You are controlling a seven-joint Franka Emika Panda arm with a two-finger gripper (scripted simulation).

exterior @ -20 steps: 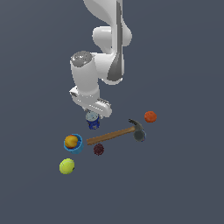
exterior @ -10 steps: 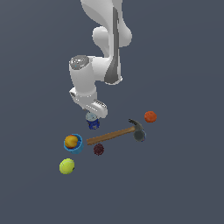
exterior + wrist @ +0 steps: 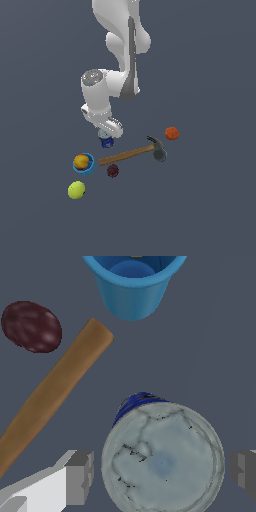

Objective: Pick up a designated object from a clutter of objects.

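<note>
The blue can [image 3: 106,142] with its silver-grey top [image 3: 163,458] stands just beyond the end of the hammer's wooden handle [image 3: 125,154]. My gripper [image 3: 106,136] hangs right over it, open. In the wrist view the two fingertips [image 3: 80,478] stand on either side of the can's top, with small gaps, not touching it. The clutter lies around: a dark red berry [image 3: 113,170], a blue cup [image 3: 84,164] with an orange fruit, a yellow-green ball [image 3: 76,190] and an orange-red ball [image 3: 172,133].
The hammer's dark head [image 3: 158,148] lies towards the exterior view's right. In the wrist view the wooden handle [image 3: 55,387], the berry [image 3: 31,326] and the blue cup [image 3: 132,286] sit close to the can.
The arm has come lower over the blue can, bringing the open fingers down around its top. None of the objects has moved.
</note>
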